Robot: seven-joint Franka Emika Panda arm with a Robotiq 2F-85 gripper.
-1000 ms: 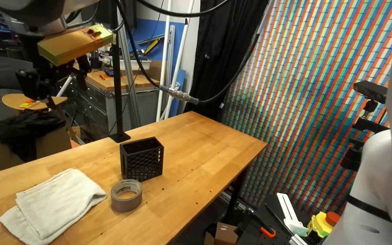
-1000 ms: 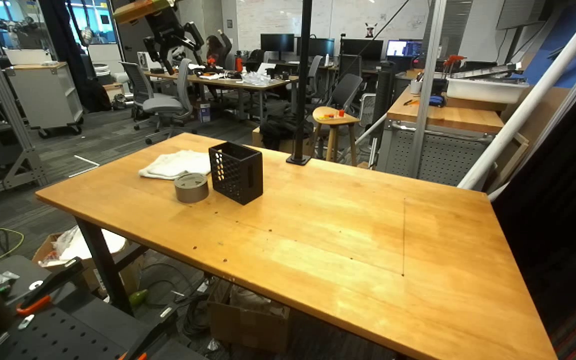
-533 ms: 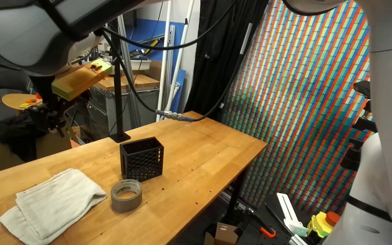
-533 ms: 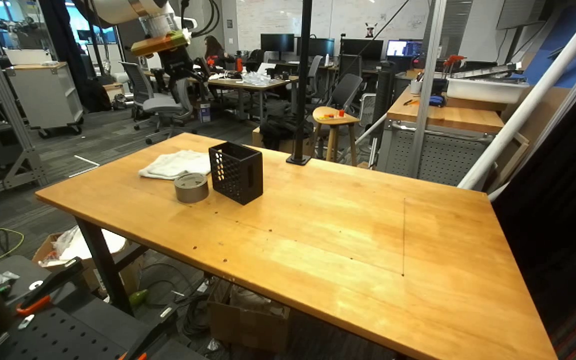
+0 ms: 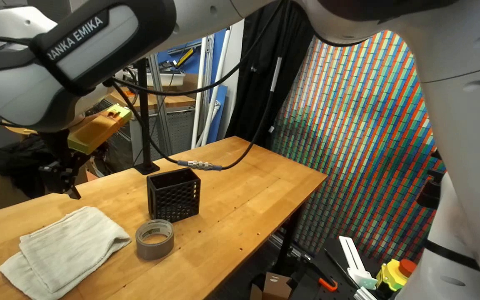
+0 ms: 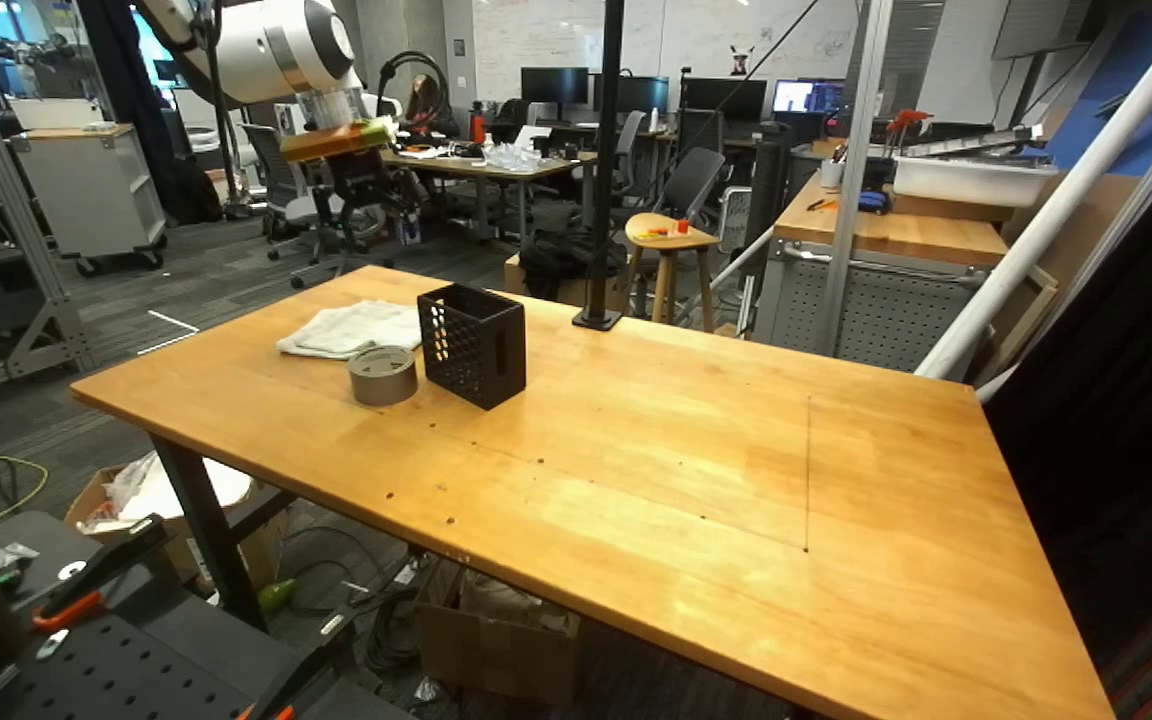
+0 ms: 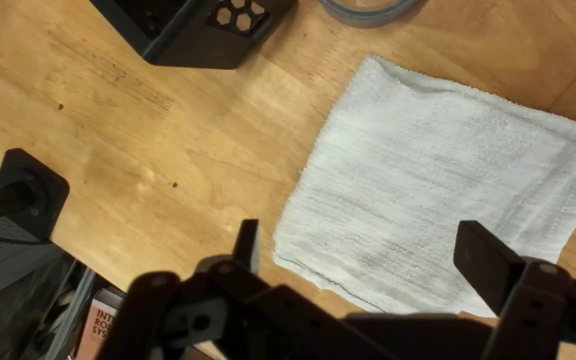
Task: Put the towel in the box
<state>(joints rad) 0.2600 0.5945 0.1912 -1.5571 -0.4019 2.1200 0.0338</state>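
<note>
Presently had the folded white towel [image 7: 433, 175] flat on the wooden tabletop [image 5: 240, 225], under the Robotiq gripper [image 7: 357, 240], with its middle at about two o'clock from the midpoint of the jaws in the wrist view. Saw these jaws spread very wide, with nothing held, and apart from the cloth, above it. Noticed the nine-o'clock fingertip [image 7: 248, 242] outside the towel's edge, and the three-o'clock fingertip [image 7: 488, 265] in line with the cloth. Judged a shift toward two o'clock, then a descent, as the likely need. Took the towel for nearly square, with a slightly longer direction, perhaps, from ten to four o'clock, thus only a little turned from the nine-to-three closing line of the jaws. Found the black perforated crate [image 7: 195, 40], open at the top, only partly in the wrist view at about eleven o'clock, with the towel not yet inside, and near twelve o'clock the cut-off rim of the grey duct-tape roll [image 7: 368, 19]. As for writing, read "RANKA EMIKA" on the arm's label [image 5: 76, 38] in an exterior view, with the first letter out of sight. At about eight o'clock in the wrist view, made out "INT", "RO" and "SYS" on a salmon-coloured cover [image 7: 92, 332], probably of a book, with the line ends hidden.
</note>
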